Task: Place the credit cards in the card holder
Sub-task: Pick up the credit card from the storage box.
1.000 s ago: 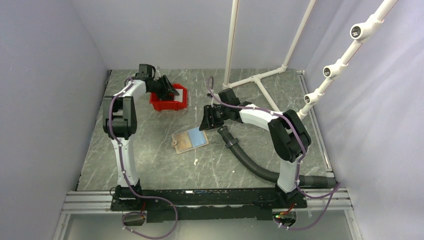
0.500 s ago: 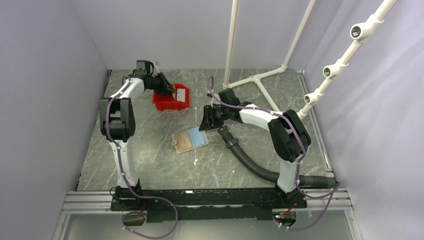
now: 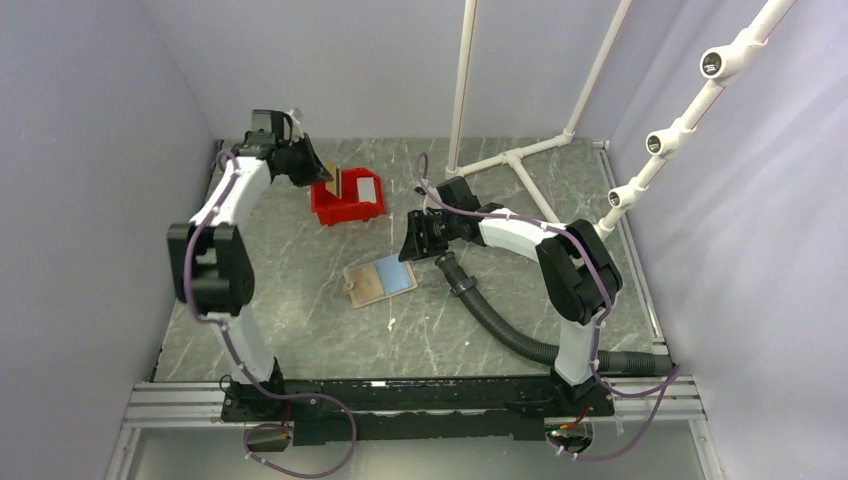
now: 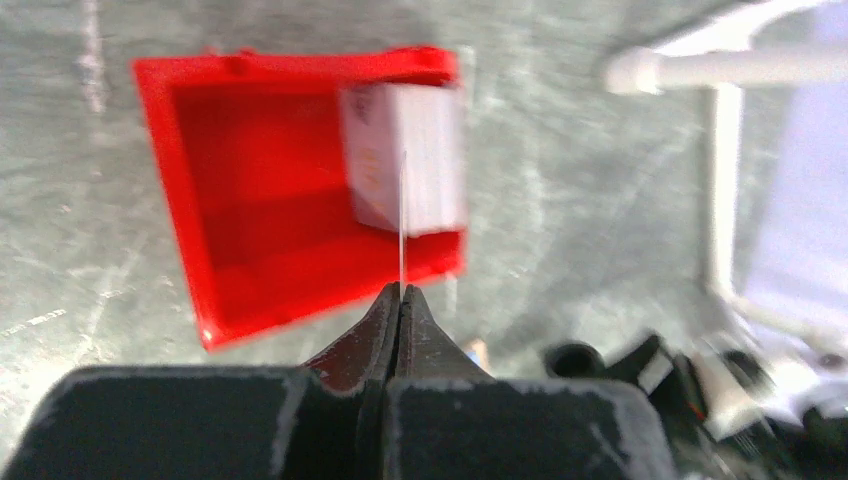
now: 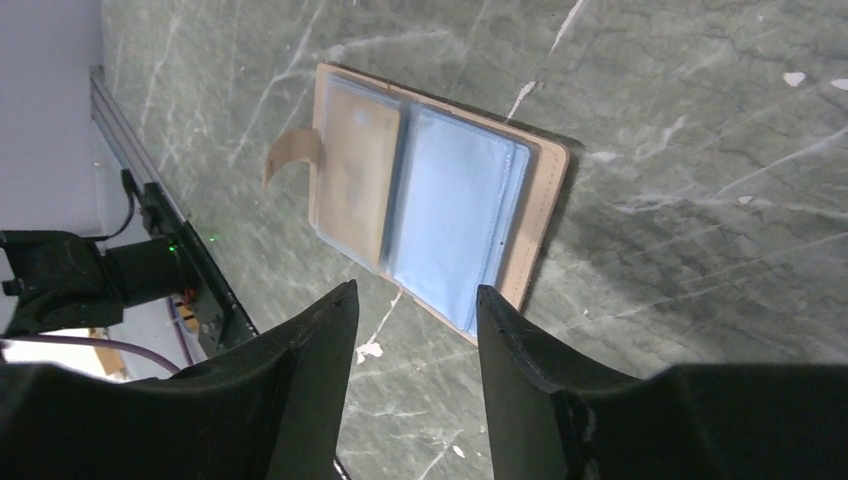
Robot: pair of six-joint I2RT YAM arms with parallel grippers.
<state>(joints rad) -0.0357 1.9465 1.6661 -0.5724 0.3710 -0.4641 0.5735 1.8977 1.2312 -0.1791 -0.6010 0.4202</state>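
- Gold-brown card (image 3: 323, 186) is being pinched by the clenched left fingers (image 4: 385, 320) over the rim of the red bin (image 4: 190, 210); in the left wrist view it is being seen edge-on, as a thin upright line.
- A whitish-grey box (image 4: 410, 160) is being left in that bin, toward its right end.
- The tan card holder (image 3: 380, 281) is being left lying open and flat at the middle of the table (image 3: 300, 330), well apart from the left fingers and to their near right, its long axis running diagonally.
- The right fingers (image 5: 320, 340) are being held released and empty just beside the holder, so that arm is judged the nearer.
- The held card is judged to need carrying across and turning flat before a pocket can be entered.
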